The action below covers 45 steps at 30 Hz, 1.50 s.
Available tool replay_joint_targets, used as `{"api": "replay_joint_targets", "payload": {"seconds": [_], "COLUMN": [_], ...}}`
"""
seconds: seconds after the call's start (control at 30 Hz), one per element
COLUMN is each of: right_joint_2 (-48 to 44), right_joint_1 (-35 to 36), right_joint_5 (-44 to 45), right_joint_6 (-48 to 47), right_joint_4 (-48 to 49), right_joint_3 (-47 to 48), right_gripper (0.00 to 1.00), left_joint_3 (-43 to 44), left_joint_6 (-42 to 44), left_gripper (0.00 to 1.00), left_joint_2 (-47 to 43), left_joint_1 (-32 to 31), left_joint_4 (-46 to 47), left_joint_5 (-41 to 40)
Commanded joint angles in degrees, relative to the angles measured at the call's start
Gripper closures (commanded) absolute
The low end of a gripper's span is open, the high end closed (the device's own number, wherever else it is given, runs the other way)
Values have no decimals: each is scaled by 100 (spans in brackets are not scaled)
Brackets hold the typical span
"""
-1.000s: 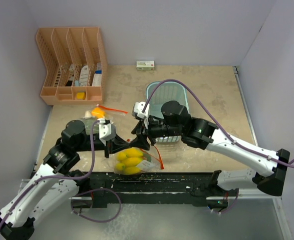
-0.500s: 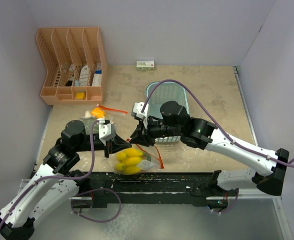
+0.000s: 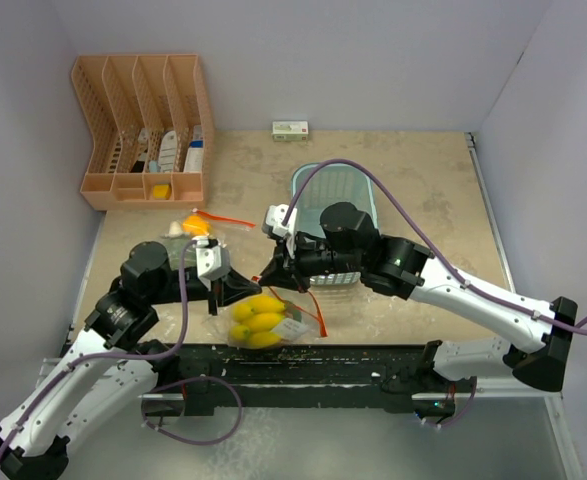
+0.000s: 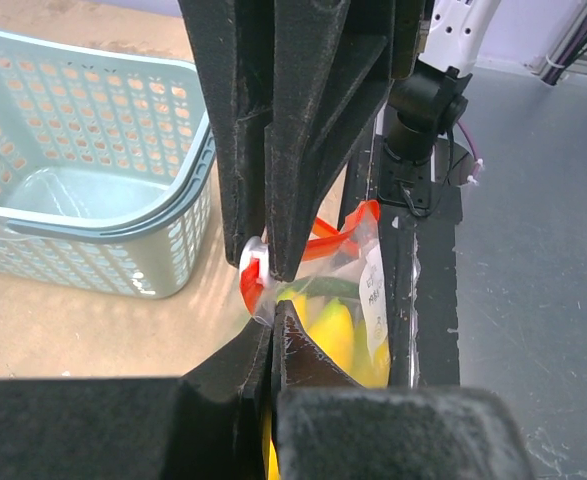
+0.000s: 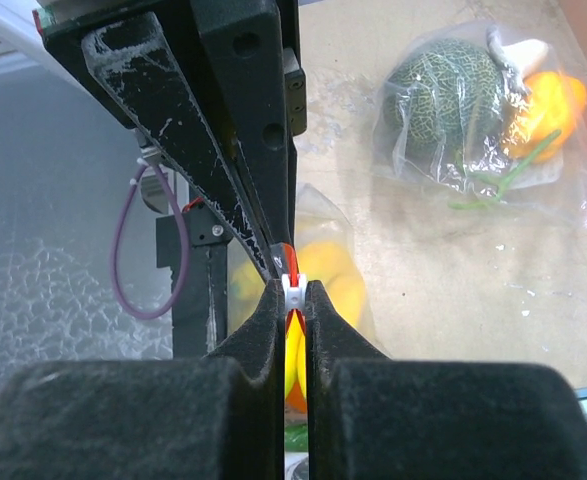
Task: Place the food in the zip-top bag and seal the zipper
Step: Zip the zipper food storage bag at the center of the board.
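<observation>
The clear zip-top bag (image 3: pixel 265 325) lies by the table's near edge with yellow bananas (image 4: pixel 339 330) and a dark green vegetable (image 4: pixel 323 288) inside. My left gripper (image 4: pixel 271 335) is shut on the bag's top corner by the red zipper strip (image 4: pixel 335 236). My right gripper (image 5: pixel 292 292) is shut on the white zipper slider (image 5: pixel 292 288), tip to tip with the left gripper (image 3: pixel 256 292). The bananas (image 5: pixel 325 285) show behind the slider. A round green head (image 5: pixel 445 108) and an orange fruit (image 5: pixel 548 105) sit in a second clear bag to the left.
A light blue mesh basket (image 3: pixel 313 185) stands behind the right arm. An orange desk organiser (image 3: pixel 143 130) fills the back left corner, and a small white box (image 3: pixel 290 129) lies at the back wall. The black rail (image 3: pixel 303 362) runs along the near edge.
My right gripper's jaws have closed onto the white slider. Both arms have hardly shifted, and the bag stays put.
</observation>
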Motion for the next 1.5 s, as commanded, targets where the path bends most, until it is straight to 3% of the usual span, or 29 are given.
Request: {"api": "replay_joint_targets", "payload": {"seconds": [0.0, 0.43, 0.83, 1.47], "right_joint_2": [-215, -491, -1131, -1559], "right_joint_1": [-57, -94, -103, -105], "right_joint_5": [181, 764, 916, 897], "right_joint_6": [0, 29, 459, 1019], "right_joint_4": [1, -298, -168, 27], "right_joint_3": [-158, -578, -1274, -2037], "right_gripper": [100, 100, 100, 100], "left_joint_3": [173, 104, 635, 607], "left_joint_6": [-182, -452, -90, -209], "left_gripper": [100, 100, 100, 100], "left_joint_2": [-200, -456, -715, -1635], "left_joint_1": [1, 6, 0, 0], "left_joint_4": [423, 597, 58, -226], "left_joint_5": [-214, -317, -1211, -4424]}}
